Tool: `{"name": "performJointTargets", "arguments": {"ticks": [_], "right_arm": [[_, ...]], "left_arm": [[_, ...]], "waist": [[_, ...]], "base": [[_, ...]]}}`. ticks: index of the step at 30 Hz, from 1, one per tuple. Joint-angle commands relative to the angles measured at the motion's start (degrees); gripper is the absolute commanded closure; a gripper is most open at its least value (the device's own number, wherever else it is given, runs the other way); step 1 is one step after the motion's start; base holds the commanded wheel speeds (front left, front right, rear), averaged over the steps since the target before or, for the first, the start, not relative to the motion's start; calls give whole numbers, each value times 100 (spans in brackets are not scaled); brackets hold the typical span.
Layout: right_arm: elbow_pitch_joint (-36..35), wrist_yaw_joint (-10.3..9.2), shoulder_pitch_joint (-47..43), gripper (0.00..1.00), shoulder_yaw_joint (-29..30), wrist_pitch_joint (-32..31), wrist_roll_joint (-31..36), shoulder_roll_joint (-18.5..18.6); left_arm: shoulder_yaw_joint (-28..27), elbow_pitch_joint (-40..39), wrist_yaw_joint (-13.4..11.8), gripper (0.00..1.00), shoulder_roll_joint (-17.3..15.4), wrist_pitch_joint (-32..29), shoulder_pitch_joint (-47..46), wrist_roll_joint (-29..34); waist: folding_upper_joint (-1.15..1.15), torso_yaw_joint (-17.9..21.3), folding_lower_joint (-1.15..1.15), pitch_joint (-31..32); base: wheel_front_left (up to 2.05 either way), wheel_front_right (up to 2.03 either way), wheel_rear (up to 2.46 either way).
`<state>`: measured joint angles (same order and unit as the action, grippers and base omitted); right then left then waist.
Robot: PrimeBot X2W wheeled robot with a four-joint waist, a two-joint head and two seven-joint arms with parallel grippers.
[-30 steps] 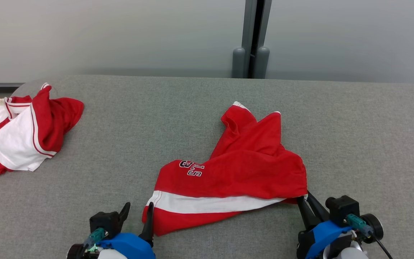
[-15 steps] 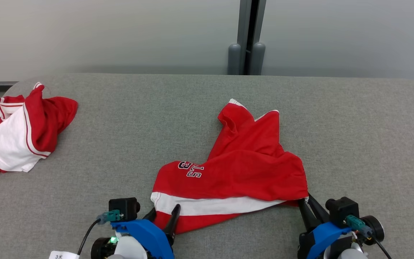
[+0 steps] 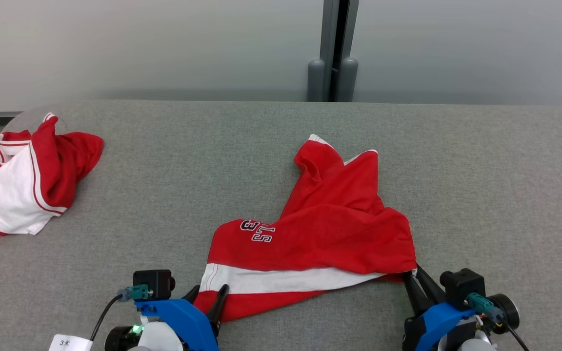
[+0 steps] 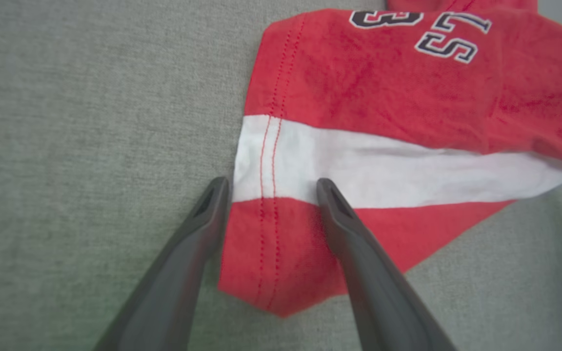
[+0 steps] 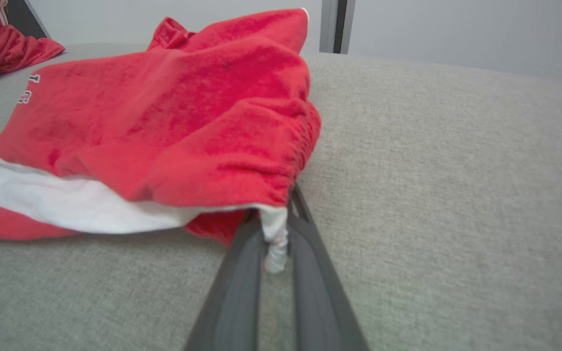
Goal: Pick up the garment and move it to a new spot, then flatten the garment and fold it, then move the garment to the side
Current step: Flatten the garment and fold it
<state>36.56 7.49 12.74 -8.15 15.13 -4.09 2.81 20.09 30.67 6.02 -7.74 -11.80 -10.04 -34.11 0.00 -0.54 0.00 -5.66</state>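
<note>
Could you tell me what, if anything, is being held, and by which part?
The right gripper pinches the red garment by its right corner. The left gripper stands open astride the left corner, holding nothing.

Dark-outlined lettering (image 3: 256,230) on the red garment (image 3: 320,229), near the table's (image 3: 203,146) front edge, reads roughly "3" and "LS" upside down; white label (image 3: 68,342), head view's bottom left, shows "3" plus an unclear character.

right fingers (image 5: 312,278) pinching white hem (image 5: 274,243) of red garment (image 5: 164,97), grey table (image 5: 456,195) beneath
</note>
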Motion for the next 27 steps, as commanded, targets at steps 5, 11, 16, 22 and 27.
{"name": "performJointTargets", "arguments": {"ticks": [5,11,16,22,27], "right_arm": [[27,1,44,100,-28,3,-5,15],[40,1,22,100,-26,3,-26,15],[55,1,1,100,-41,3,-45,15],[64,1,-28,100,-52,3,-56,15],[67,1,-54,100,-90,3,-77,15]], "left_arm": [[64,92,-35,0,-61,-171,-4,-25],[90,-108,53,0,59,-103,-8,-257],[63,-265,93,27,119,-12,-27,-460],[56,-338,111,64,107,147,-65,-552],[179,-173,110,100,66,194,-115,-443]], "waist": [[0,8,0,-1],[0,11,0,16],[0,22,0,34],[0,34,0,53],[0,52,0,82]], "base": [[0,0,0],[0,0,0],[0,0,0],[0,0,0],[0,0,0]]}}
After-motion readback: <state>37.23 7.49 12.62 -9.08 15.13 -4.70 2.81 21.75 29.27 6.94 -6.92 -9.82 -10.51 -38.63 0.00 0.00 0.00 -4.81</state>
